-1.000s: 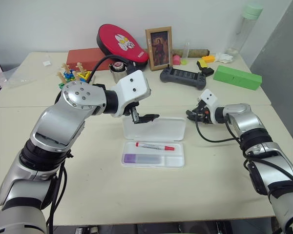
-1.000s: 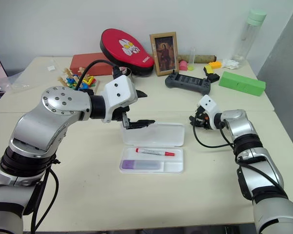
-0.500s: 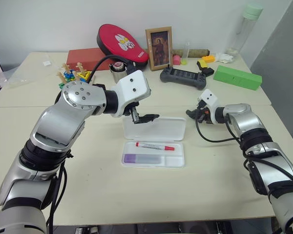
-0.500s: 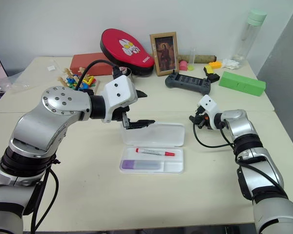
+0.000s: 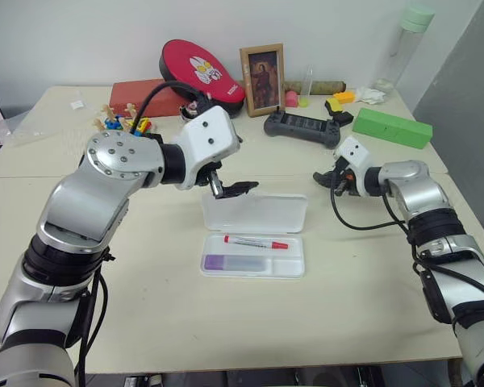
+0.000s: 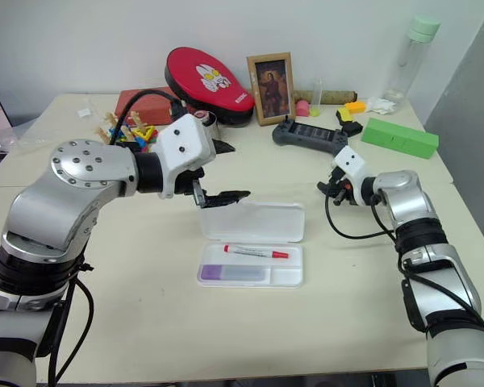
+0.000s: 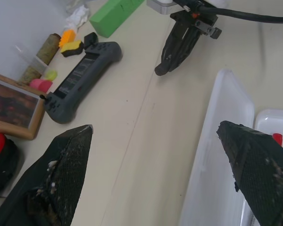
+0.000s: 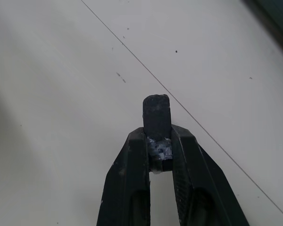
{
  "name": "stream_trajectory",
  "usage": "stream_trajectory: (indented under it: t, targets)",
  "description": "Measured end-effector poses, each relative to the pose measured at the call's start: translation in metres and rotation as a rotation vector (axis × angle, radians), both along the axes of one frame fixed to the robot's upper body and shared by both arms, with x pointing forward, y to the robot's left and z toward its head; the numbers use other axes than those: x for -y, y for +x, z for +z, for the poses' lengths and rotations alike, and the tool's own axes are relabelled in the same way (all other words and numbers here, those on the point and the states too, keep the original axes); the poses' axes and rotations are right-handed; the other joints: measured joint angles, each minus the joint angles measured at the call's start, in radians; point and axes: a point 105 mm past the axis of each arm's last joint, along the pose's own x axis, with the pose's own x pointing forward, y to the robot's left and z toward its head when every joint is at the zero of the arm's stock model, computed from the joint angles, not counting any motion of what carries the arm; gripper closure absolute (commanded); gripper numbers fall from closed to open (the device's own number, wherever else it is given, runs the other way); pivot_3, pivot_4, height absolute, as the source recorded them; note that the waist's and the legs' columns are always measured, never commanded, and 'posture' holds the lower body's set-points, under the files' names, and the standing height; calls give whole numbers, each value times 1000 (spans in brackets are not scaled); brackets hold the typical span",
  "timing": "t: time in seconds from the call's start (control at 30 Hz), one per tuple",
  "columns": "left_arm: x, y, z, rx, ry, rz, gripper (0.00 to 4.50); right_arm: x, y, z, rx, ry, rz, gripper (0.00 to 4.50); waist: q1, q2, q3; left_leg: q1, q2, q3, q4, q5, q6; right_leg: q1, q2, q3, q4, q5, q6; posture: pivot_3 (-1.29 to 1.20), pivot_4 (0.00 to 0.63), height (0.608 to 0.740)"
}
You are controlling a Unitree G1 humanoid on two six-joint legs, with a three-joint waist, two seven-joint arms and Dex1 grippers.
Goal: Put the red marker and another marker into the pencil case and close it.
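Both markers are lying in the open pencil case [image 5: 294, 262]: red marker [image 5: 256, 242], lilac highlighter [image 5: 235, 262]. The wide-open left gripper [image 5: 231, 189] is rising slightly above the lid; the right gripper [image 5: 326, 179], pinched shut on a small dark object, is lifting away. Closing remains.

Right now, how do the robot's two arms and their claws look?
Both arms are silver-grey metal with black joints and loose black cables. Each wrist carries a white block. The left claw and right claw each have two black fingers; the left shoulder shows a round disc with small screws.
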Motion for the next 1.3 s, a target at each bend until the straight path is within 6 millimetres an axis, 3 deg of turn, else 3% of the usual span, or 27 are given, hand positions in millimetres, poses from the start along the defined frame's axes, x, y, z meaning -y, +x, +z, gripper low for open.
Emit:
stream_trajectory:
  t: [0.5, 0.77, 0.83, 1.07, 1.3]
  targets:
    - [7, 6, 9, 38, -65, 6, 0, 5, -14, 18, 54, -51, 38, 4220, 1, 0, 0, 0, 0, 0, 0, 0, 0, 0, 0, 0, 0, 0, 0, 0, 150, 740]
    - [4, 7, 12, 51, -73, 13, 0, 6, -47, 56, 119, -73, 178, 4220, 3, 0, 0, 0, 0, 0, 0, 0, 0, 0, 0, 0, 0, 0, 0, 0, 150, 740]
    - [3, 7, 13, 52, -75, 14, 0, 1, -58, 62, 122, -64, 229, 4220, 2, 0, 0, 0, 0, 0, 0, 0, 0, 0, 0, 0, 0, 0, 0, 0, 150, 740]
    - [-10, -1, 6, -11, -69, -7, 0, -44, -107, 77, 124, 14, 482, 4220, 0, 0, 0, 0, 0, 0, 0, 0, 0, 0, 0, 0, 0, 0, 0, 0, 150, 740]
    - [-27, -16, 3, -86, -48, -40, 0, -70, -126, 59, 60, 25, 574, 4220, 3, 0, 0, 0, 0, 0, 2, 0, 0, 1, 0, 0, 0, 0, 0, 0, 150, 740]
